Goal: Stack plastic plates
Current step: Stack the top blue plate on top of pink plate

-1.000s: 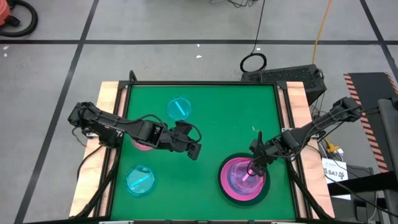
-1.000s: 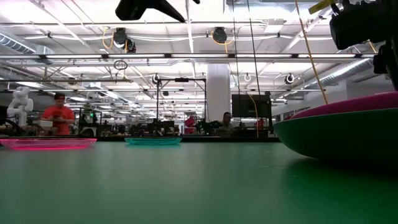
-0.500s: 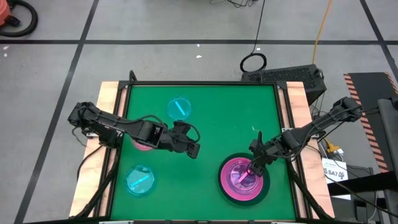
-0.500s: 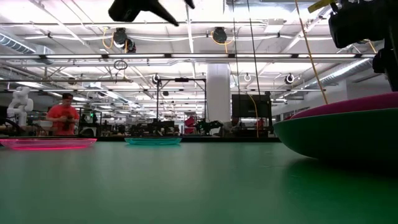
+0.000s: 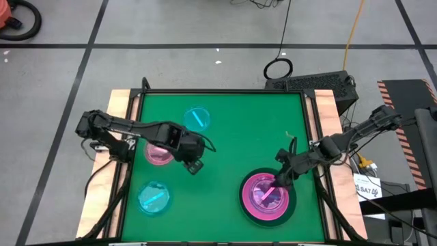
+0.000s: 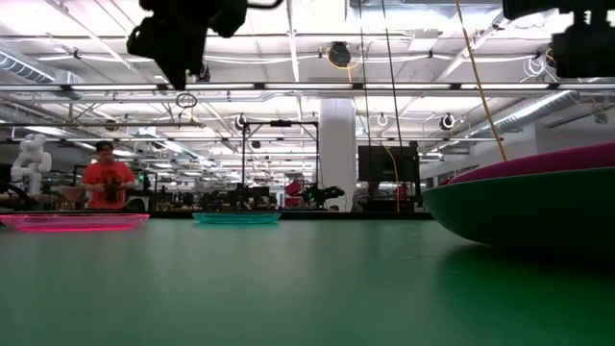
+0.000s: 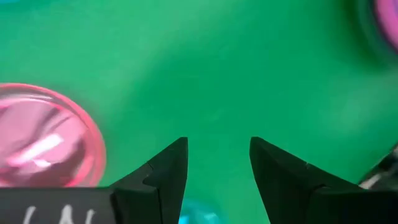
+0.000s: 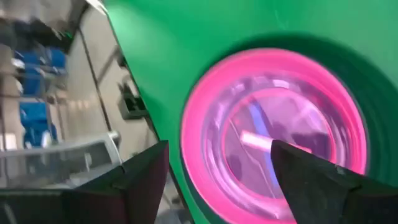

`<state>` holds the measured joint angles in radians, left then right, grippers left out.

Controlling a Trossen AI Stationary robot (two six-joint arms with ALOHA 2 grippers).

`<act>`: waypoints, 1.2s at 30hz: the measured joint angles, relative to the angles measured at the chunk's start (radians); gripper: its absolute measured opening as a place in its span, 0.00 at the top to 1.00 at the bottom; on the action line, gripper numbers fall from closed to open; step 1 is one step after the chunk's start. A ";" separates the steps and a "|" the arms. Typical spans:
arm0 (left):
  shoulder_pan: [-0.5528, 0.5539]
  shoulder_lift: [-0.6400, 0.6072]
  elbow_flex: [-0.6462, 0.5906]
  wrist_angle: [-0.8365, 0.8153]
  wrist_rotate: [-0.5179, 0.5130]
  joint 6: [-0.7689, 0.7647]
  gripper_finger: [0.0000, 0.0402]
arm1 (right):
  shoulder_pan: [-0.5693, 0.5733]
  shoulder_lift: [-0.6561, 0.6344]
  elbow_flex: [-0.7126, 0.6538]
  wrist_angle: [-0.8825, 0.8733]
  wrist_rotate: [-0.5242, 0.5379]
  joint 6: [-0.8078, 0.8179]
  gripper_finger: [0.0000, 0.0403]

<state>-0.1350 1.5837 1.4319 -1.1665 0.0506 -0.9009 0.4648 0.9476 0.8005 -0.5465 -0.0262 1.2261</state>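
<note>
**Plate stacking: both grippers open and empty over green table**

Green matting covers the table (image 5: 225,130), which has pale wooden edges and stands on a grey floor marked with dark lines. Beyond the far edge, the low view shows a workshop hall with ceiling lights and a person in a red top (image 6: 108,181) standing at a distance.

The left gripper (image 5: 194,165) hangs above the mat with its two fingers (image 7: 163,174) apart and nothing between them. A translucent pink plate (image 5: 158,153) lies flat just beside it, on the side of its own arm. A cyan plate (image 5: 197,117) lies farther off toward the table's far edge, and a second cyan plate (image 5: 153,197) lies near the front corner on that arm's side.

The right gripper (image 5: 280,180) is held above the stack (image 5: 268,197), over its rim on the arm's side. Its fingers (image 8: 308,177) are spread wide and grip nothing. The stack consists of a large dark plate (image 5: 292,208) at the bottom, an opaque pink plate (image 8: 199,112) on it, and translucent plates (image 8: 273,149) nested inside; their number cannot be determined.
</note>
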 joint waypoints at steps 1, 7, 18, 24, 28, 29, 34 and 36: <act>0.019 0.000 0.000 -0.029 0.011 0.048 0.55 | 0.000 -0.006 0.000 0.011 0.016 0.001 0.32; 0.185 -0.005 -0.031 -0.170 0.030 0.302 0.55 | 0.001 -0.018 0.000 0.057 0.080 0.012 0.33; 0.571 0.002 -0.064 -0.050 0.093 0.570 0.55 | 0.001 -0.016 0.000 0.064 0.147 0.078 0.33; 0.814 0.062 -0.065 0.029 0.130 0.522 0.55 | 0.002 -0.016 0.000 0.065 0.166 0.127 0.33; 0.926 0.138 -0.064 0.056 0.143 0.524 0.55 | 0.002 -0.016 0.000 0.066 0.183 0.150 0.33; 0.943 0.155 -0.066 0.062 0.144 0.530 0.55 | 0.002 -0.016 0.000 0.067 0.187 0.155 0.33; 0.986 0.227 -0.064 0.140 0.155 0.548 0.55 | 0.002 -0.016 0.000 0.072 0.211 0.175 0.33; 0.990 0.258 -0.063 0.188 0.156 0.555 0.55 | 0.002 -0.016 0.000 0.072 0.216 0.176 0.33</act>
<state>0.8548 1.8413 1.3685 -0.9788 0.2067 -0.3464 0.4664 0.9318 0.8009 -0.4744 0.1900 1.4025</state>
